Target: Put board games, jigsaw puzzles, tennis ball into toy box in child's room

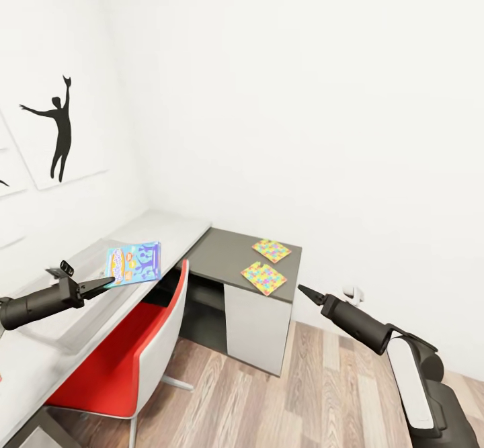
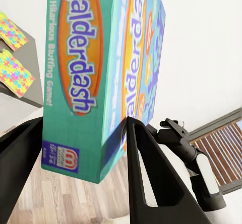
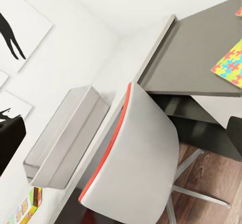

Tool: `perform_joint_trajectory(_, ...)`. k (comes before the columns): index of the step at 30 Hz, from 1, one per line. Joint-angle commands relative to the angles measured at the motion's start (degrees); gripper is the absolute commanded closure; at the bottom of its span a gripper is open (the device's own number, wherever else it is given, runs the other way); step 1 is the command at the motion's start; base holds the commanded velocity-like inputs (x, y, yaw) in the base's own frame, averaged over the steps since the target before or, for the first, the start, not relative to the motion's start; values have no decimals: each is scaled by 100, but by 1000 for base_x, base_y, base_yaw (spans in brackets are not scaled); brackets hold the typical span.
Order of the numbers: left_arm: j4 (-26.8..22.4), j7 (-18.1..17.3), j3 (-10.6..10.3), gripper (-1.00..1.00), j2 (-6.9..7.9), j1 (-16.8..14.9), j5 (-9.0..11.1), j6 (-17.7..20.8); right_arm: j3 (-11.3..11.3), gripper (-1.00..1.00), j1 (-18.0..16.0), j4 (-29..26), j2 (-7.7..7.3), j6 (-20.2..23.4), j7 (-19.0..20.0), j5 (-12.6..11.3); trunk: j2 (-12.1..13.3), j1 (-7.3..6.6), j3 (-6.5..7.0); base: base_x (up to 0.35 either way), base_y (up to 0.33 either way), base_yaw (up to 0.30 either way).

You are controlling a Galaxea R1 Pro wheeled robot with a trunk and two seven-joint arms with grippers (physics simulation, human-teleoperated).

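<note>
My left gripper (image 1: 107, 282) is shut on a blue board game (image 1: 134, 263), held at its edge over the light grey table (image 1: 168, 230). Up close, the Balderdash box (image 2: 91, 58) sits between the fingers (image 2: 151, 178). Two jigsaw puzzles (image 1: 271, 250) (image 1: 263, 277) lie on the dark grey corner section. My right gripper (image 1: 306, 293) hangs open in free air right of the desk corner. The grey toy box (image 3: 65, 138) stands on the table by the wall, with another colourful board game (image 3: 25, 209) beside it. The tennis ball and the bed are out of view.
A red-and-white chair (image 1: 134, 347) is tucked against the table below the held box. White walls close the corner behind the desk, with a dancer picture (image 1: 60, 132) on the left wall. Wooden floor (image 1: 323, 381) lies open to the right of the desk.
</note>
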Motion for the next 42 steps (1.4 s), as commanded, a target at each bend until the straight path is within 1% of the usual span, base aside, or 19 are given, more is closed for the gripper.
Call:
perform_joint_trajectory(1, -2, -7, -1, 100, 2, -5, 16, 51, -9, -100, -6, 1, 1, 35, 17, -3, -13, 5, -13, 93, -33, 29)
perform_joint_trajectory(6, -1, -7, -1, 100, 2, -5, 16, 51, -9, -100, -6, 5, 4, 28, -26, 5, -13, 5, -13, 159, -142, 206)
perform_joint_trajectory(17, -3, -5, -1, 100, 2, -5, 16, 51, -9, -100, -6, 6, 2, 27, -40, 4, -13, 5, -14, 198, -193, 282)
perform_joint_trajectory(21, -1, -4, -1, 100, -5, -5, 16, 51, -9, -100, -8, 6, 2, 27, -42, 5, -13, 5, -16, 129, -127, 109)
perform_joint_trajectory(31, -5, -7, -1, 100, -6, -5, 16, 51, -9, -100, -8, 6, 10, 10, -52, 11, -13, 5, -17, 5, -23, 19)
perform_joint_trajectory(42, -3, -7, -1, 100, -7, -5, 16, 51, -9, -100, -7, 9, 11, 9, -68, 21, -13, 5, -17, 1, -1, 260)
